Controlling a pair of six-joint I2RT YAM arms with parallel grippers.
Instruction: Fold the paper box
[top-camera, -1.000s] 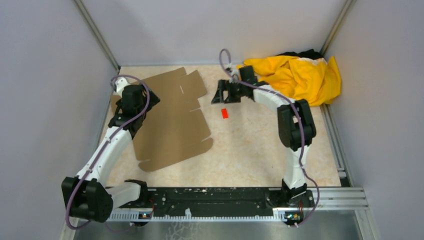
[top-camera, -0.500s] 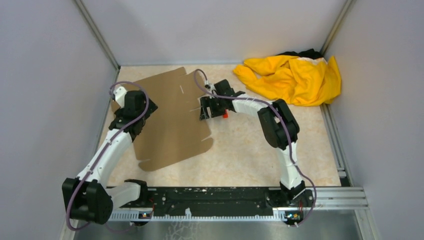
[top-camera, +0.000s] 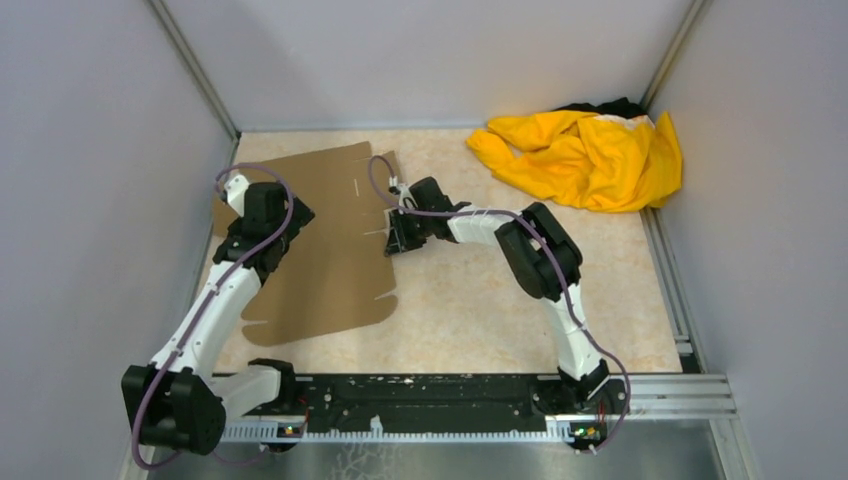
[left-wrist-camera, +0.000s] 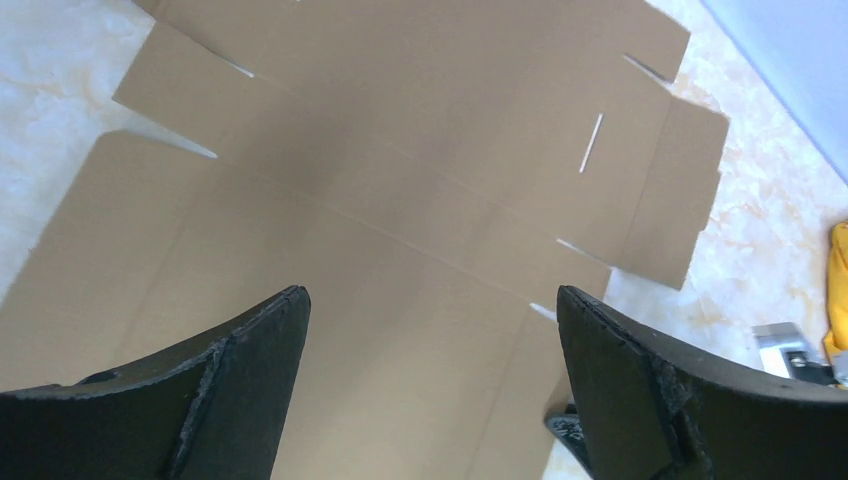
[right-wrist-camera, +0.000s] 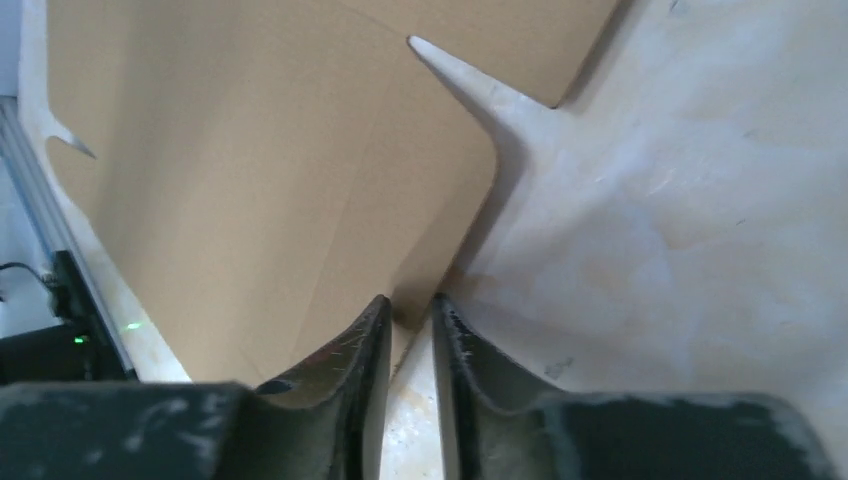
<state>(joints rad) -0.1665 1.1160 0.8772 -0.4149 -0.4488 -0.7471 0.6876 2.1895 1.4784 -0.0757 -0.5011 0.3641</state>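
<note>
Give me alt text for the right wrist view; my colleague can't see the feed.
The right gripper, dark fingers nearly together at bottom centre, pinches a flap edge of the paper box. Its flat brown cardboard fills the upper left; pale marbled table lies to the right.

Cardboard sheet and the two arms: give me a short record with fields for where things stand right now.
Cardboard sheet: unfolded, lying mostly flat on the table, left of centre
Left fingers: wide open, over the sheet's left part, holding nothing
Right fingers: closed on the sheet's right edge
Yellow cloth: bunched in the far right corner, apart from the sheet
Folding: not yet begun
</note>
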